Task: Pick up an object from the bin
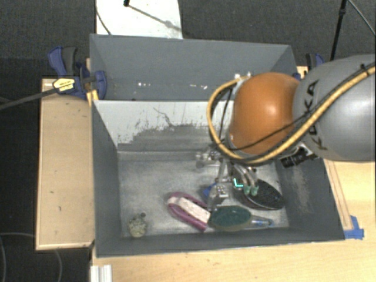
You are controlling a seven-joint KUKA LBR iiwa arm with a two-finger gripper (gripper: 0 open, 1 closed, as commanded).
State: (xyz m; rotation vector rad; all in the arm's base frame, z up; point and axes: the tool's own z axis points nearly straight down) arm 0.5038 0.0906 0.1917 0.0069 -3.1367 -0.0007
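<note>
The gripper (220,194) is seen low in the grey metal bin (147,175); whether it is wide or narrow cannot be told. A purple-and-white oblong piece (189,211) and a dark green oval pad (230,218) are seen just beside it.

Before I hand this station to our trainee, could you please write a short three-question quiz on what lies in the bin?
1. True or false: the gripper hangs directly over the small grey lump.
2. Which lies nearer the gripper? A) the purple-and-pink object B) the small grey lump C) both equally
3. Fill in: the dark green oval thing lies by the bin wall at the view's ____ (top/bottom).

Key: 1 false; 2 A; 3 bottom.
</note>
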